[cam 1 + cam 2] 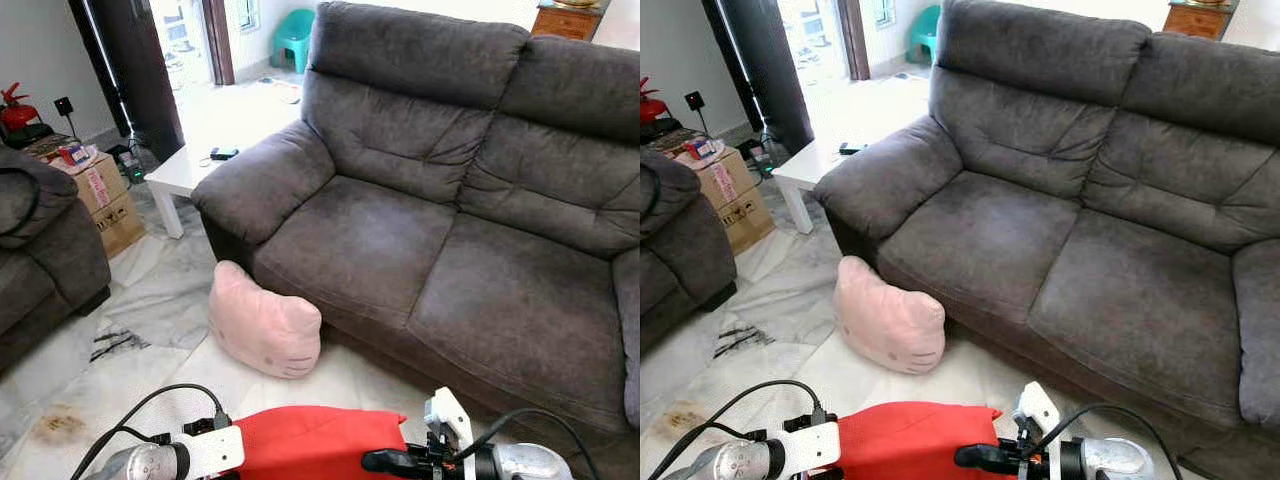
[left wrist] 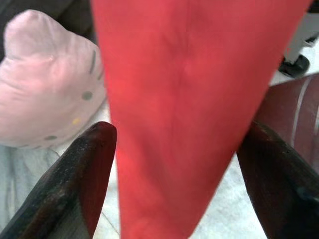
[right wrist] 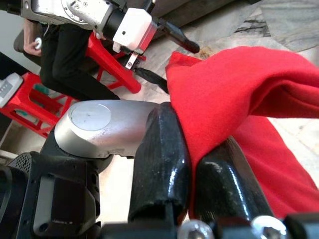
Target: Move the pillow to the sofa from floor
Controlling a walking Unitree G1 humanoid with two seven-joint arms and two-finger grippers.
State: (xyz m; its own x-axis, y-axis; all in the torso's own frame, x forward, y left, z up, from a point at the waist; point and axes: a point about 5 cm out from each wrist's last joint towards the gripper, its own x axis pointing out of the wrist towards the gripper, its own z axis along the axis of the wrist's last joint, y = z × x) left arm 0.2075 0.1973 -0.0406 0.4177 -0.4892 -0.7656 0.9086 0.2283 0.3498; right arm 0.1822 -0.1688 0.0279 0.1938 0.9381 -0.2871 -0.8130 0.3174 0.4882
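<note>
I hold a red cloth [image 1: 320, 440] low in front of me, between both arms. My right gripper [image 3: 192, 149] is shut on a fold of its red fabric. My left gripper [image 2: 179, 134] straddles another corner, and the cloth touches both of its wide-spread fingers [image 2: 87, 164]. A pink cat-face pillow [image 1: 265, 325] lies on the marble floor, leaning against the front of the grey two-seat sofa [image 1: 400, 240]. The sofa's seats are bare.
A white low table [image 1: 215, 140] stands beside the sofa's arm, with cardboard boxes [image 1: 105, 195] and a second dark sofa [image 1: 40, 250] to my left. Behind me a person in black [image 3: 65, 64] stands by a red stool [image 3: 35, 104].
</note>
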